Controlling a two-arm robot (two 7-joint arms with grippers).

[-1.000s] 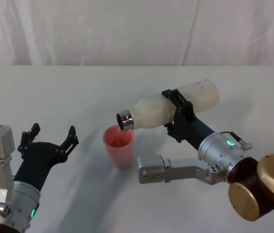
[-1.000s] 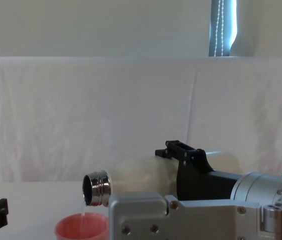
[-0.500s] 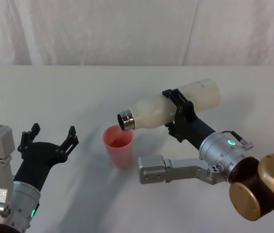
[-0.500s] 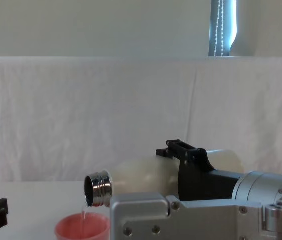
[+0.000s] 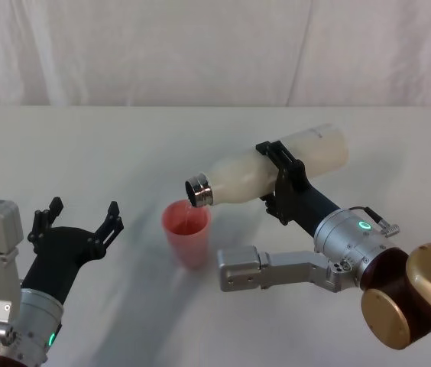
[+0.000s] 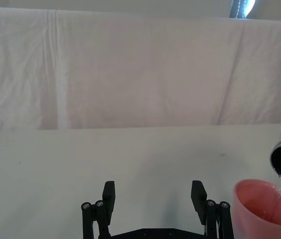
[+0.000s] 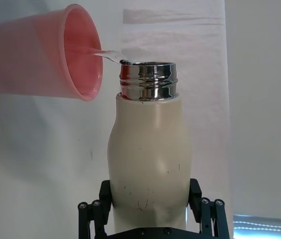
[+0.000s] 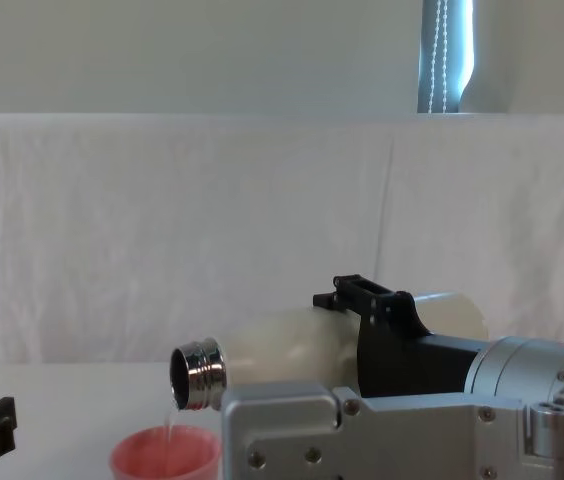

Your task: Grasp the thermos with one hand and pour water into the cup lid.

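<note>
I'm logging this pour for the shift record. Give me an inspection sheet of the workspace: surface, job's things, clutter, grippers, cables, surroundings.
Surface: white table, no spill seen.
Job's things: thermos tilted nearly level, open chrome neck over the pink cup lid; a thin stream of water runs into the cup lid, which stands upright.
Clutter: nothing seen.
Grippers: right gripper clamped around the thermos body; left gripper open, idle, left of the cup lid, apart from it.
Cables: a thin wire loop by the right wrist; nothing loose on the table.
Surroundings: white cloth backdrop behind the table.
</note>
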